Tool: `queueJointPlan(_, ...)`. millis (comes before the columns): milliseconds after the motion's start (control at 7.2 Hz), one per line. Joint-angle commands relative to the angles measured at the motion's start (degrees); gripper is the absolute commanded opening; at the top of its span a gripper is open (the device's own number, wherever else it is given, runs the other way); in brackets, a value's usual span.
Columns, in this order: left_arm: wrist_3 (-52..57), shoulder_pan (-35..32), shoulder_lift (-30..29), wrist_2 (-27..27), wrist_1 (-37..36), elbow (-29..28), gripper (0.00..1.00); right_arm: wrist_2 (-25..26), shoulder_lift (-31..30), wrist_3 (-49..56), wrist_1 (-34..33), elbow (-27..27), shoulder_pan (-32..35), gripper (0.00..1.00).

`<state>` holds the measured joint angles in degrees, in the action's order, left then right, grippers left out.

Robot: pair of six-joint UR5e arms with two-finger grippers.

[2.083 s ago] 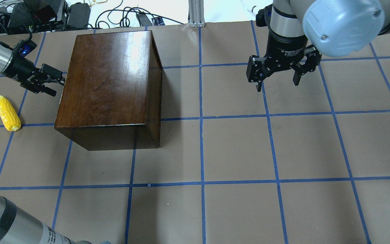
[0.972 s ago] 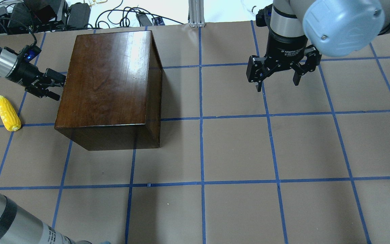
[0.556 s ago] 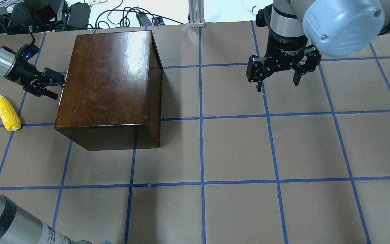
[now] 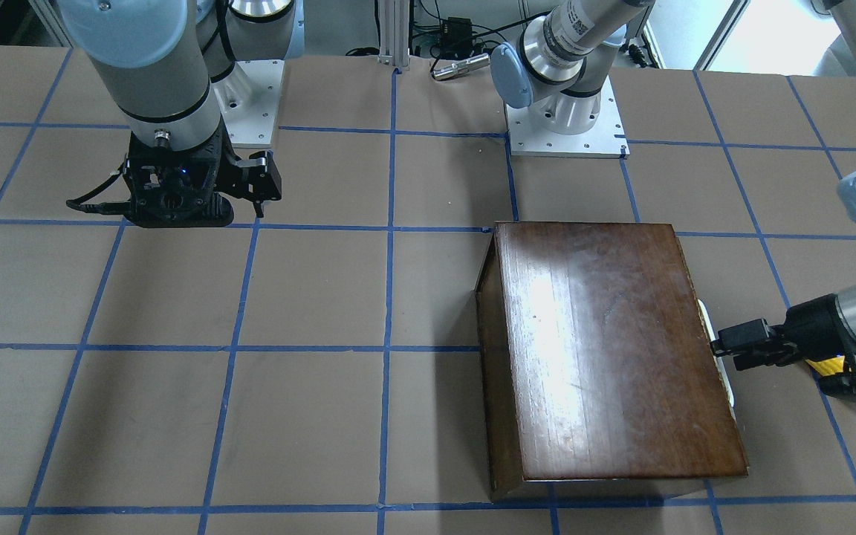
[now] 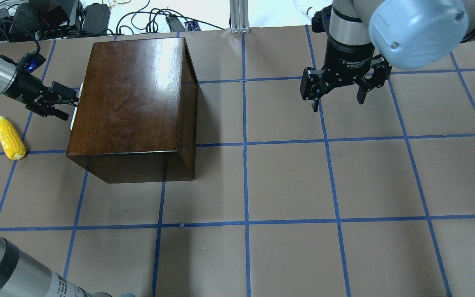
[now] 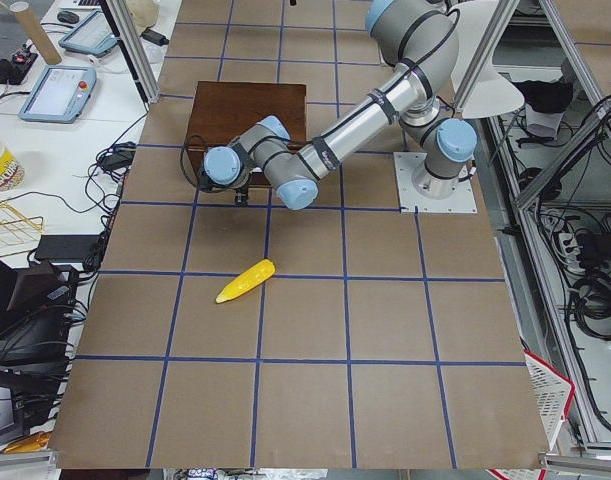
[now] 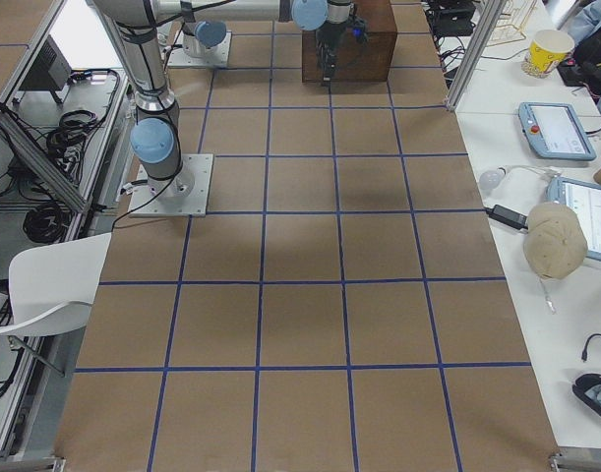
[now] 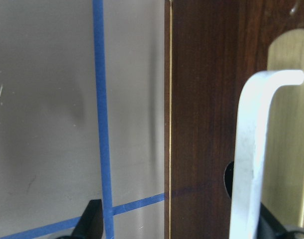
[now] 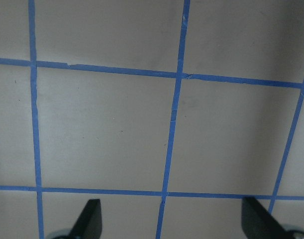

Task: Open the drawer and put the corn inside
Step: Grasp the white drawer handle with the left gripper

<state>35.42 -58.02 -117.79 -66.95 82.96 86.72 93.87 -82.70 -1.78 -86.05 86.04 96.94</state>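
Observation:
The glossy dark-brown box (image 5: 134, 90) stands at the table's left. Its drawer (image 5: 73, 118) shows as a thin pale strip at the box's left face, out by a sliver; it also shows in the front view (image 4: 727, 386). My left gripper (image 5: 70, 107) is open against that face. In the left wrist view the drawer's white handle (image 8: 251, 149) lies between the fingers, close to the right finger (image 8: 273, 226). The yellow corn (image 5: 10, 138) lies on the table left of the box, clear of the gripper. My right gripper (image 5: 336, 97) is open and empty above the table at the far right.
Cables and power bricks (image 5: 56, 16) lie beyond the table's far left edge. A metal post (image 5: 239, 14) stands at the far middle. Brown table (image 5: 287, 185) with blue tape grid spreads right of and in front of the box.
My left gripper has drawn slightly left, away from the box, and a pale sliver of the drawer now shows at the box's left edge. Corn and right arm have not moved.

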Motion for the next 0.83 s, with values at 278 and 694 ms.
queueJointPlan(278,0.00,0.53,0.02,-0.55,-0.08,-0.41,1.00,0.00,0.00,-0.06,0.00,0.00,0.00,1.00)
queueJointPlan(694,0.09,1.41,0.02,-2.83,-0.08,-1.38,1.00,0.00,0.00,-0.06,0.00,0.00,0.00,1.00)
